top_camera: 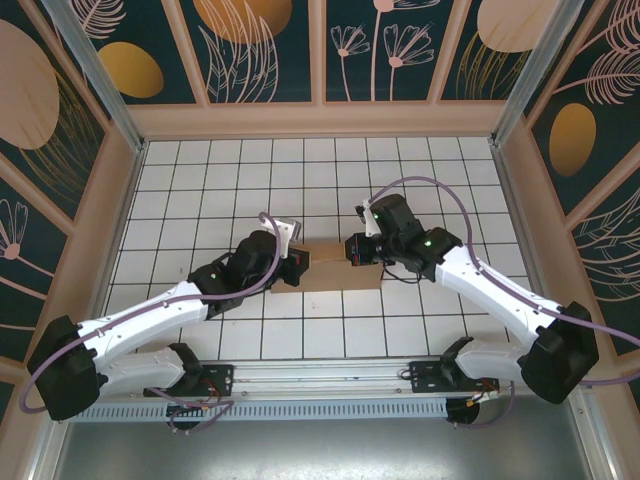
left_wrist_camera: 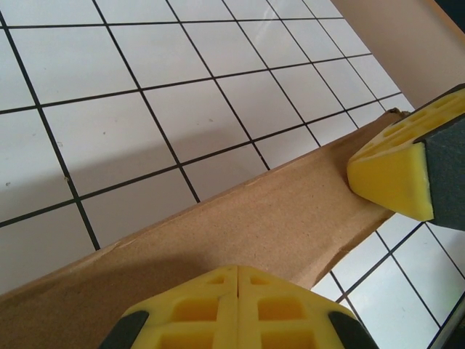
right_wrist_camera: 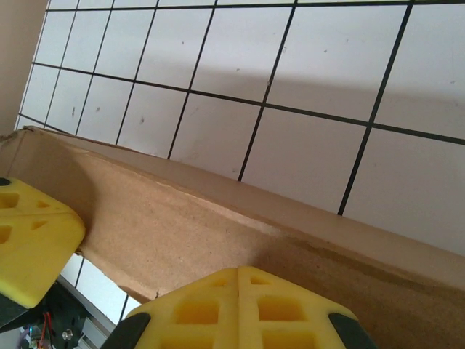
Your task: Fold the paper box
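The paper box (top_camera: 335,272) is a brown cardboard box standing on the white tiled table between my two arms. My left gripper (top_camera: 303,262) is at its left end and my right gripper (top_camera: 357,250) at its right end. In the left wrist view the left gripper (left_wrist_camera: 238,270) is shut, yellow tips together against the cardboard (left_wrist_camera: 218,233), with nothing between them. The right arm's yellow fingers (left_wrist_camera: 392,171) rest on the far end. In the right wrist view the right gripper (right_wrist_camera: 238,272) is likewise shut against the box (right_wrist_camera: 182,225), with the left arm's yellow finger (right_wrist_camera: 33,240) at its other end.
The white gridded table (top_camera: 250,180) is ringed by a beige wall (top_camera: 320,120) with patterned panels behind it. A metal rail (top_camera: 320,385) carries both arm bases along the near edge. Open tiles lie beyond the box.
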Controlling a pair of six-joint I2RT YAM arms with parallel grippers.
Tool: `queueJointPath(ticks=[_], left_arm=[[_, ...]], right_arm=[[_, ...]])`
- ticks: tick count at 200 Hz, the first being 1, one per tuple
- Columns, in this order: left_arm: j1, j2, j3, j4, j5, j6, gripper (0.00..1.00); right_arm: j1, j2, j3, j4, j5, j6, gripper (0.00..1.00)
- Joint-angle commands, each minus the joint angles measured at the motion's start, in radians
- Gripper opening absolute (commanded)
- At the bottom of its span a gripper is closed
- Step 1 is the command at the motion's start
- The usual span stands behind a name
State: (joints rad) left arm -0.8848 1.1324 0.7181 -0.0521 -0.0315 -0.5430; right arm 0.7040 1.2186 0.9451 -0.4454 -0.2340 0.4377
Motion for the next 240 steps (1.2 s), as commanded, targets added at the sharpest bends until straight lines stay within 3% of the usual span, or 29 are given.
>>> queueJointPath(ticks=[1,24,40,53,124,161,240], left_arm=[[-0.005,0.017,0.004,-0.074,0.002,-0.017,0.09],[-0.003,-0.027,0.053,-0.123,-0.074,-0.046,0.39],[0.005,-0.091,0.070,-0.168,-0.130,-0.095,0.55],[0.018,-0.148,0.070,-0.209,-0.169,-0.145,0.61],[0.087,-0.375,-0.087,-0.304,-0.218,-0.412,0.71],[0.114,-0.380,-0.121,-0.230,-0.238,-0.397,0.76],[0.143,-0.349,-0.078,-0.184,-0.230,-0.347,0.74]], right_arm=[[0.012,0.011,-0.047,-0.005,0.027,0.013,0.00],[0.012,0.013,-0.064,0.000,0.051,0.013,0.00],[0.011,0.011,-0.067,0.002,0.056,0.015,0.00],[0.012,0.010,-0.071,0.005,0.056,0.017,0.00],[0.014,-0.001,-0.086,0.013,0.043,0.025,0.00],[0.017,-0.003,-0.088,0.007,0.040,0.024,0.00],[0.018,0.001,-0.088,0.002,0.036,0.026,0.00]])
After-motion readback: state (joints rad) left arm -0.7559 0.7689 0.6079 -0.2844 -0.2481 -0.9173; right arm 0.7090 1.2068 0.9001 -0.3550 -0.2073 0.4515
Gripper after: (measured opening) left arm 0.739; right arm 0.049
